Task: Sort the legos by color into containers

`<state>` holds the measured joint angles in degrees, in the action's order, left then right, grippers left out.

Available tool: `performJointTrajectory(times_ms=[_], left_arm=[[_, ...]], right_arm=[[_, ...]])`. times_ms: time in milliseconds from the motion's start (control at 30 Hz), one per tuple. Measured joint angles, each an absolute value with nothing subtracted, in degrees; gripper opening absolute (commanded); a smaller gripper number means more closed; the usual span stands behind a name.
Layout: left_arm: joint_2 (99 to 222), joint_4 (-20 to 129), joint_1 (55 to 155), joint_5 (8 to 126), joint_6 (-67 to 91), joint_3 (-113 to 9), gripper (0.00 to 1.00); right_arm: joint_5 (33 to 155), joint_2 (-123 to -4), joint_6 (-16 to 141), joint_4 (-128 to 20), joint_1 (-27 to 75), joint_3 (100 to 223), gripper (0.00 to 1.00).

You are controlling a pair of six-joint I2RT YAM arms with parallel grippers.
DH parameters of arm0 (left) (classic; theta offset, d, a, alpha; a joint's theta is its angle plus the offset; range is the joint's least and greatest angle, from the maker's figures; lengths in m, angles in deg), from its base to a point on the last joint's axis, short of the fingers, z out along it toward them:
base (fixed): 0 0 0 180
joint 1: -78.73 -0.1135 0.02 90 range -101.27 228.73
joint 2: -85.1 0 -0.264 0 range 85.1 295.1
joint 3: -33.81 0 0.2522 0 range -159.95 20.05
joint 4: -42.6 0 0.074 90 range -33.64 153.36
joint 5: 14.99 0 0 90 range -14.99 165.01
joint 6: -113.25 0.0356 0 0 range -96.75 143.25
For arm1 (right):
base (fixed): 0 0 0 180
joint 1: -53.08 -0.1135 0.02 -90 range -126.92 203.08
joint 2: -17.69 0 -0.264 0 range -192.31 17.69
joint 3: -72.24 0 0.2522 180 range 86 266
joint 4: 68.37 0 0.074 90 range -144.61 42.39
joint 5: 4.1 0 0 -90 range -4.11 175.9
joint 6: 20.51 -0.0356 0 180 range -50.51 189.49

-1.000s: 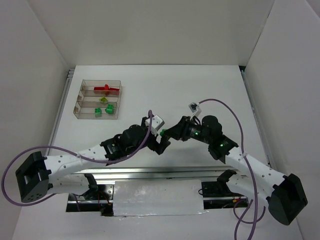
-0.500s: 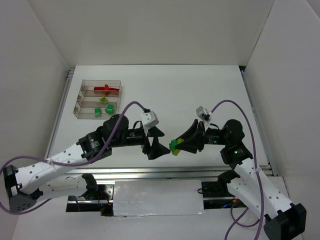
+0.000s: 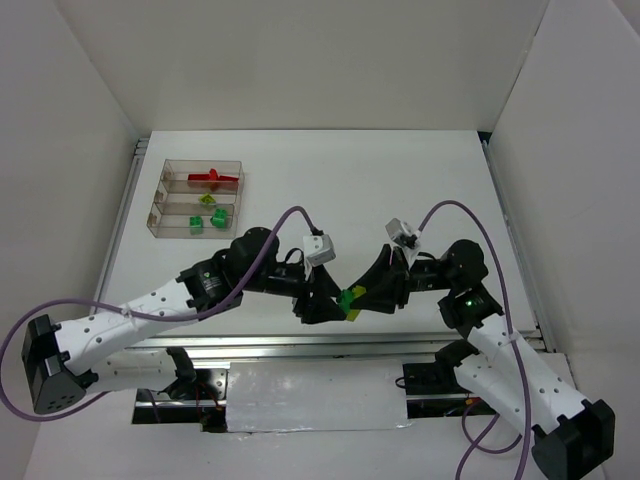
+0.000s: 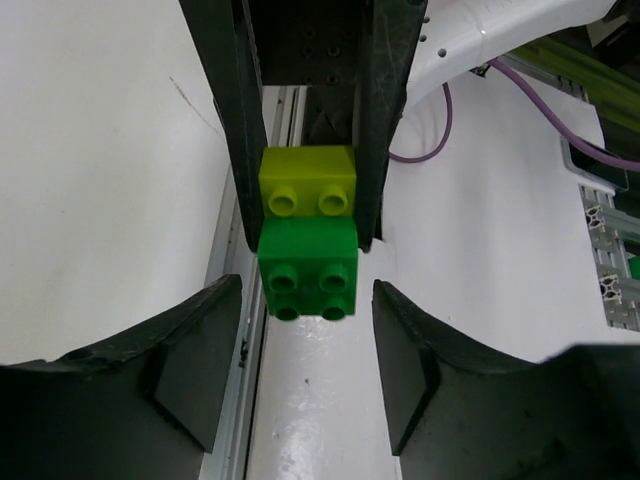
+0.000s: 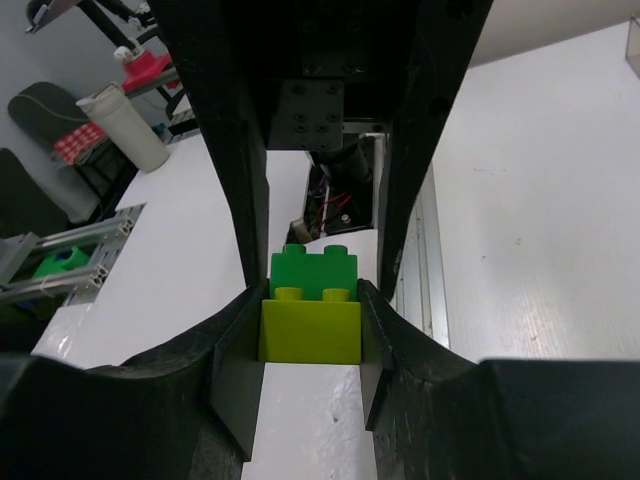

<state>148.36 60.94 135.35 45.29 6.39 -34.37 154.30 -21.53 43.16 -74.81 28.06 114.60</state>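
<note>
Right gripper (image 5: 310,322): clamped on the yellow-green brick (image 5: 310,333) of a joined pair, which is held clear of the table (image 3: 400,170) over its near edge. A dark green brick (image 4: 308,272) is stuck to the left-facing end, and the pair's long axis is laid left to right, gripper to gripper.

Left gripper (image 4: 306,300): fingers apart, set either side of the dark green brick. No contact can be made out. Pulling the pair apart is judged the step in hand, so a square closing on the green end is called for.

The tray (image 3: 157,200) is seen well apart at the far left, nearer the left arm. Red legos (image 3: 213,178) are lodged in its far compartment.
</note>
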Motion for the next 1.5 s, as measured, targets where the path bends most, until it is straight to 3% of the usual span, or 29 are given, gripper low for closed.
performJointTrajectory(times_ms=[67,167,200,267,300,533,700,833,967,1133,1267,1433,1500], left_arm=[[149.15,60.41,135.33,45.18,6.26,-34.39,0.59],[150.13,60.13,135.35,44.62,5.69,-34.41,0.4],[150.24,60.39,135.35,44.64,5.38,-34.5,0.19],[150.51,60.67,135.33,44.33,5.25,-34.74,0.02],[150.66,60.78,135.33,44.31,5.32,-34.91,0.0],[149.7,61.57,133.45,45.01,6.61,-34.47,0.0],[144.58,58.64,120.01,43.59,4.33,-30.61,0.0],[143.79,57.37,117.43,44.77,3.28,-30.37,0.0],[145.72,60.5,115.57,53.47,0.86,-32.22,0.0],[159.2,71.78,98.44,72.72,-10.64,-45.64,0.0],[172.51,76.52,82.52,81.69,-19.95,-52.11,0.0],[186.28,85.13,75.01,87.13,-26.2,-59.74,0.0],[188.56,86.66,73.43,87.61,-27.08,-61.45,0.08]], right_arm=[[154.27,-22.04,43.22,-74.75,27.27,114.62,0.0],[153.92,-22.82,44.21,-74.01,26.44,115.06,0.0],[153.9,-23.02,44.6,-73.37,26.42,115.24,0.0],[153.77,-23.06,45.24,-72.76,26.4,115.28,0.0],[153.77,-23.06,45.5,-72.45,26.4,115.37,0.0],[152.57,-23.02,50.9,-68.26,26.31,116.0,0.0],[154.06,-23.85,52.27,-67.03,26.22,116.07,0.0],[154.45,-25.29,52.54,-66.73,26.22,116.07,0.0],[149.09,-25.18,52.29,-65.26,26.25,116.07,0.0],[133.93,-23.81,49.37,-63.45,26.22,116.04,0.0],[123.0,-24.16,44.89,-60.96,26.07,116.11,0.0],[115.57,-25.18,41.61,-57.66,25.61,116.13,0.0],[114.6,-25.6,41.13,-56.93,25.39,116.13,0.0]])
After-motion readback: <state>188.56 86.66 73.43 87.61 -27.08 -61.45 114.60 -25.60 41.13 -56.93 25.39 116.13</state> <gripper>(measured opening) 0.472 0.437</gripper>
